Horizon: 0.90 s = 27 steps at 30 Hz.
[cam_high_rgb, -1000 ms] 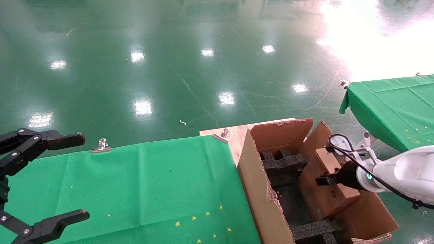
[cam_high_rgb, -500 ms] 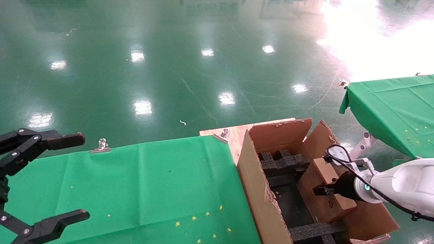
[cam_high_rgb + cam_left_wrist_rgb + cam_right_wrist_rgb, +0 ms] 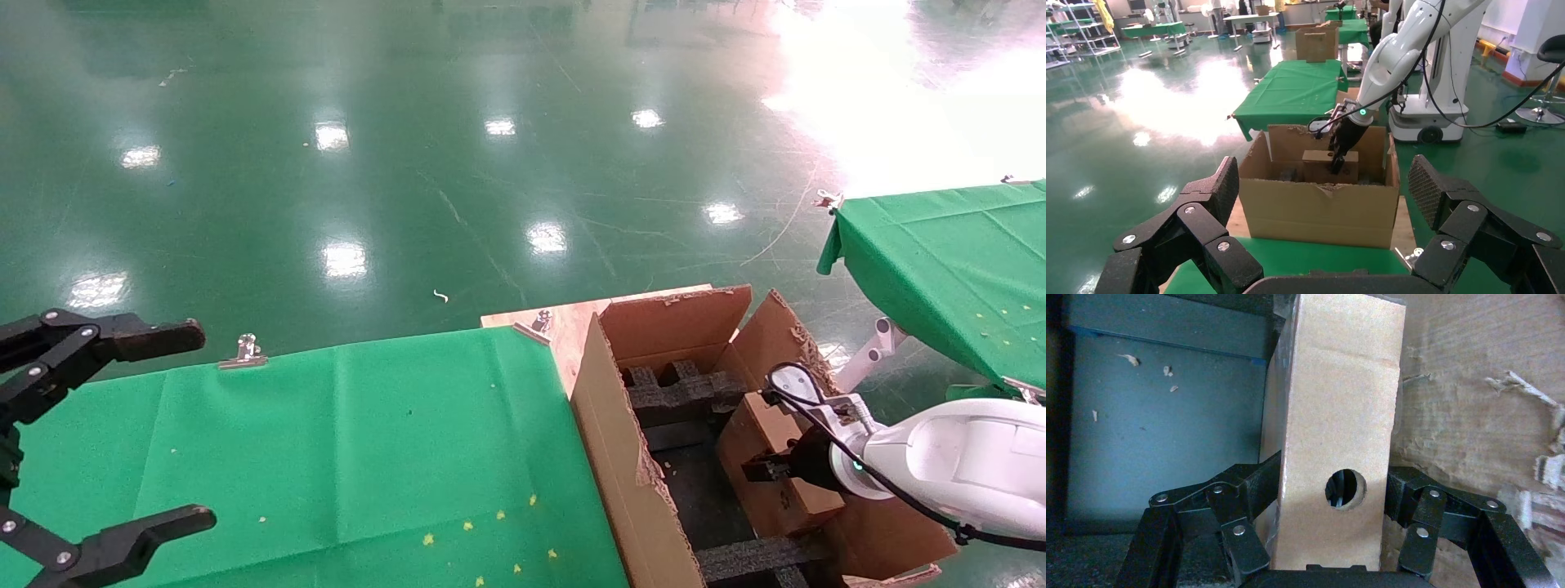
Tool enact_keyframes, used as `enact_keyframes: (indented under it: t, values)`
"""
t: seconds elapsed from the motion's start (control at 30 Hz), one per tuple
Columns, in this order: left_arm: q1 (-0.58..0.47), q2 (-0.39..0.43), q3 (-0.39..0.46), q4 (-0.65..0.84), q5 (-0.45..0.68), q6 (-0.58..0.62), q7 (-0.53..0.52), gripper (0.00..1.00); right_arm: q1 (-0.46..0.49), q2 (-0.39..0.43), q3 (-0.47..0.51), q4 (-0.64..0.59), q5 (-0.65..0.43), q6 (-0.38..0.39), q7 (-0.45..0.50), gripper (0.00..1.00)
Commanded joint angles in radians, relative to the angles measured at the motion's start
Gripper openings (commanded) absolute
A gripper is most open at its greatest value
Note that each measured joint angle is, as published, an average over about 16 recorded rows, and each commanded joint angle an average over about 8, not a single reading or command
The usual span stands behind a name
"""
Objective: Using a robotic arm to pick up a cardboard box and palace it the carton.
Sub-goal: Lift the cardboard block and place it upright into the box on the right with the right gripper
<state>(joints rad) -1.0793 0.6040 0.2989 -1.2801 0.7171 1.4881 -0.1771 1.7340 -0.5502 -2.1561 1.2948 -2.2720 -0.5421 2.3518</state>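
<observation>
The white robotic arm (image 3: 956, 457) reaches into the large brown carton (image 3: 621, 441) from the right. Its black right gripper (image 3: 764, 467) is shut on the small cardboard box (image 3: 772, 453), which stands on edge inside the carton against the right wall. In the right wrist view the box (image 3: 1340, 416) shows its round hole, with my right gripper (image 3: 1332, 490) clamped on both sides. Black foam inserts (image 3: 682, 392) lie on the carton's floor. My left gripper (image 3: 200, 425) hangs open and empty over the green table, far left. The left wrist view shows the carton (image 3: 1315, 208) and the box (image 3: 1318, 165) beyond the open gripper (image 3: 1324, 190).
A green-clothed table (image 3: 368, 449) fills the lower left, its cloth held by a metal clip (image 3: 243, 351). The carton stands on a wooden board (image 3: 572, 322). A second green table (image 3: 956, 253) stands at the right. The carton's flaps (image 3: 784, 335) are ragged.
My right gripper has carried the cardboard box downward and a little leftward, deeper into the carton. The left arm has not moved.
</observation>
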Motion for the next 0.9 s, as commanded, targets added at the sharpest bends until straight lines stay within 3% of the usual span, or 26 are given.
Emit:
enact_keyframes:
  t: [0.03,0.17,0.27,0.9]
  values:
    - [0.000,0.000,0.000,0.000,0.000,0.000,0.000,1.00,-0.008,-0.007,0.001,-0.009,-0.009,0.003,0.007,0.22]
    - [0.000,0.000,0.000,0.000,0.000,0.000,0.000,1.00,-0.012,-0.011,0.002,-0.014,-0.015,0.005,0.009,0.72]
    - [0.000,0.000,0.000,0.000,0.000,0.000,0.000,1.00,-0.013,-0.012,0.002,-0.015,-0.016,0.005,0.009,1.00]
    - [0.000,0.000,0.001,0.001,-0.001,0.000,0.001,1.00,0.009,-0.002,0.004,-0.005,-0.023,-0.008,0.000,1.00]
